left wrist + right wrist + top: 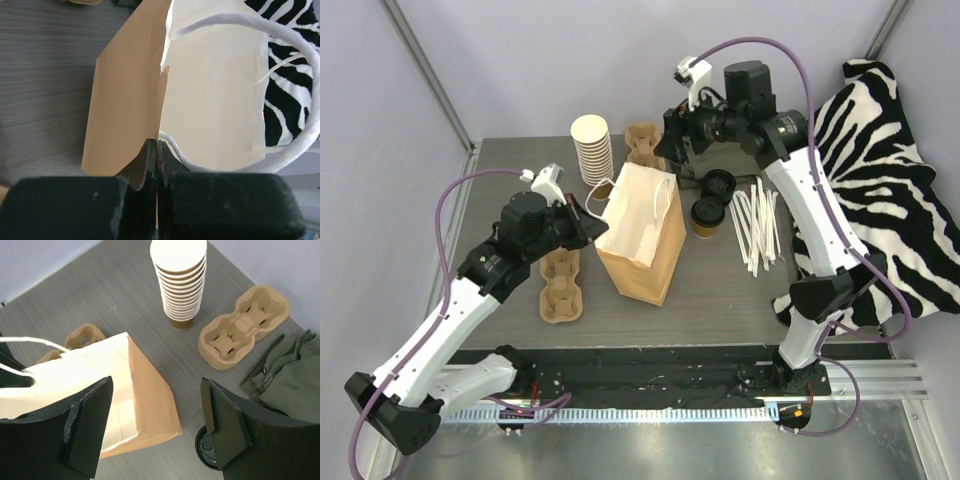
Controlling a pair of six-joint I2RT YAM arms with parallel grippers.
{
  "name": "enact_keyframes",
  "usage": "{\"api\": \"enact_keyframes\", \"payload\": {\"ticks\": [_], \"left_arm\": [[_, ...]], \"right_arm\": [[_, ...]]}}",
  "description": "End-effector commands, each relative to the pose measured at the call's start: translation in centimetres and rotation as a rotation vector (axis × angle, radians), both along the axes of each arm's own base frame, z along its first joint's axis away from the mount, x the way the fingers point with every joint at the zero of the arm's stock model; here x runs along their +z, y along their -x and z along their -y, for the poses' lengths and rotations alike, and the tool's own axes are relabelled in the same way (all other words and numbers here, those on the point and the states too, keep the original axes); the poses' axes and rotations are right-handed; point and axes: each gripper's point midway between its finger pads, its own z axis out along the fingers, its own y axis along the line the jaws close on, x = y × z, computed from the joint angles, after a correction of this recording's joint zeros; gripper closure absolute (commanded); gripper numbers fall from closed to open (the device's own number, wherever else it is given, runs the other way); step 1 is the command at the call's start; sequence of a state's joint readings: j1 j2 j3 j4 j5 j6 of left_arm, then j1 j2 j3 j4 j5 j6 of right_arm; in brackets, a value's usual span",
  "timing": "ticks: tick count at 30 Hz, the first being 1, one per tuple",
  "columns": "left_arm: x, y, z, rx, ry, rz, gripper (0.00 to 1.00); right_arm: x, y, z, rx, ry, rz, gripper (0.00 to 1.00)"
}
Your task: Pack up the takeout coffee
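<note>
Right now a zebra-striped cloth (880, 170) drapes over the right side of the table (720, 290), and a brown paper bag (642, 240) sits mid-table with its mouth open. The left gripper (157, 146) has its fingers pressed together on the bag's rim, beside a white handle (235, 19). The right gripper (155, 430) hangs over the bag's far side, fingers wide apart and empty. A stack of cups (593, 150) stands behind the bag. The takeout coffee (707, 216) sits on the table just right of the bag, lid on.
</note>
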State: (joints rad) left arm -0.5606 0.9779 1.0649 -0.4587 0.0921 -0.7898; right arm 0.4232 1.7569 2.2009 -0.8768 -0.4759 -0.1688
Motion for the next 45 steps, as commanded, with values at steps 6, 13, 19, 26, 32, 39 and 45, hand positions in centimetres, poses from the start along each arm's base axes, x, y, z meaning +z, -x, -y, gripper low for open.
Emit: {"api": "enact_keyframes", "payload": {"ticks": [6,13,19,26,32,39,45], "left_arm": [[1.3,0.2,0.0,-0.010,-0.041,0.154,1.00],[1.1,-0.1,-0.1,0.011,-0.039,0.158,1.00],[0.8,0.4,0.4,-0.028,-0.026,0.154,1.00],[0.5,1.2,1.0,-0.079,-0.011,0.157,0.97],[-0.6,1.3,-1.7,-0.032,-0.139,0.114,0.24],[1.6,3.4,-5.4,-0.179,-0.310,0.171,0.00],[3.5,3.7,-8.4,-0.273,-0.352,0.154,0.00]], "right_arm": [[-3.4,0.8,-1.3,0.065,0.133,-0.041,0.23],[-7.4,3.5,-1.9,0.124,0.198,-0.129,0.26],[-8.6,3.3,-2.1,0.122,0.219,-0.148,0.36],[-8.5,2.6,-2.4,0.117,0.232,-0.130,0.80],[-6.8,2.8,-1.6,0.115,0.258,-0.043,0.99],[-5.2,4.1,-0.9,0.140,0.256,0.035,0.99],[-4.3,5.1,-1.3,0.193,0.269,0.104,0.99]]}}
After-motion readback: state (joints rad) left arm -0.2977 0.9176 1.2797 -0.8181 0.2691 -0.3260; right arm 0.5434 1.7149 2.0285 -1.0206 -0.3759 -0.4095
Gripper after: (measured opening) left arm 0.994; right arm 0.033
